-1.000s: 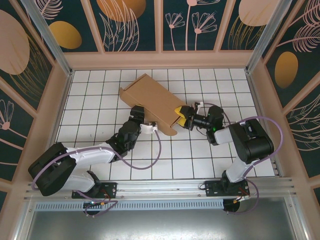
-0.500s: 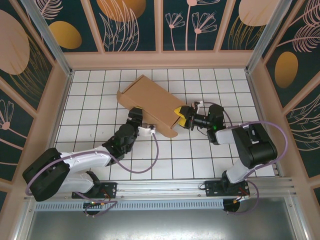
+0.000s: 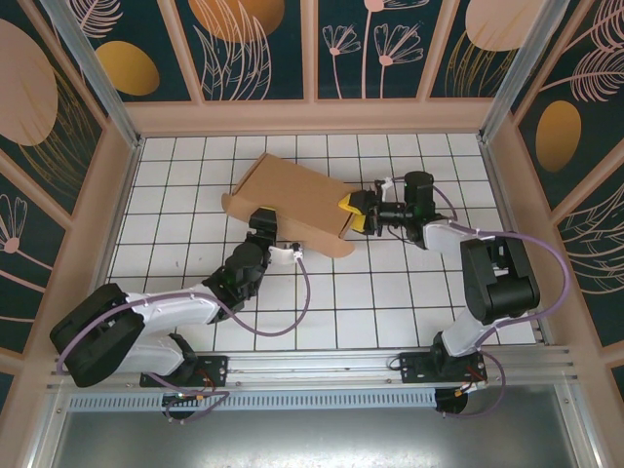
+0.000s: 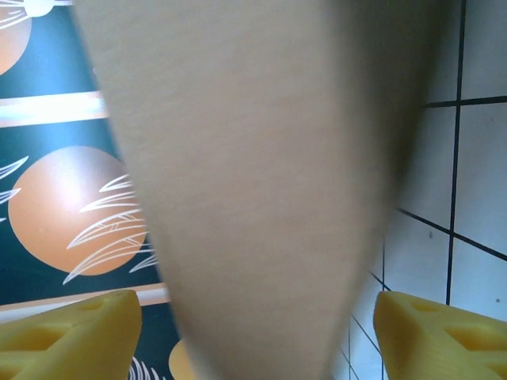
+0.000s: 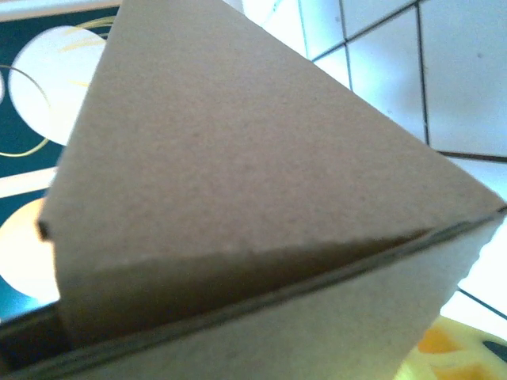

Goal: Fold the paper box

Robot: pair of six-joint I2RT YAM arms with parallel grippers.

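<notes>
At the near edge of the table (image 3: pixel 390 292) the two arm bases are bolted, and both arms are extended away from them toward the paper box (image 3: pixel 292 195). The left gripper (image 3: pixel 265 224) is positioned at the long near side of the box. In the left wrist view its yellow fingers (image 4: pixel 71 332) are spread wide, with a blurred cardboard panel standing between them. A narrow gap is seen on each side, so nothing is judged to be clamped. The box lies just beyond, near the middle of the table and turned at an angle to the tile grid. It is presented as a flat rectangular body, its long near flap still sticking out, with a broad top panel over low walls. Slightly farther back and to the right, the right gripper (image 3: pixel 353 214) is set against the right-hand end of the box. One yellow finger (image 5: pixel 444 348) is seen beneath the cardboard corner, but it cannot be told whether that end is gripped or merely touched. In the right wrist view a thin seam is seen between the upper panel and the wall below it. The forming of the body is therefore judged to be largely done. Seating of the lid and tucking of the right-hand end are judged to be left.
</notes>
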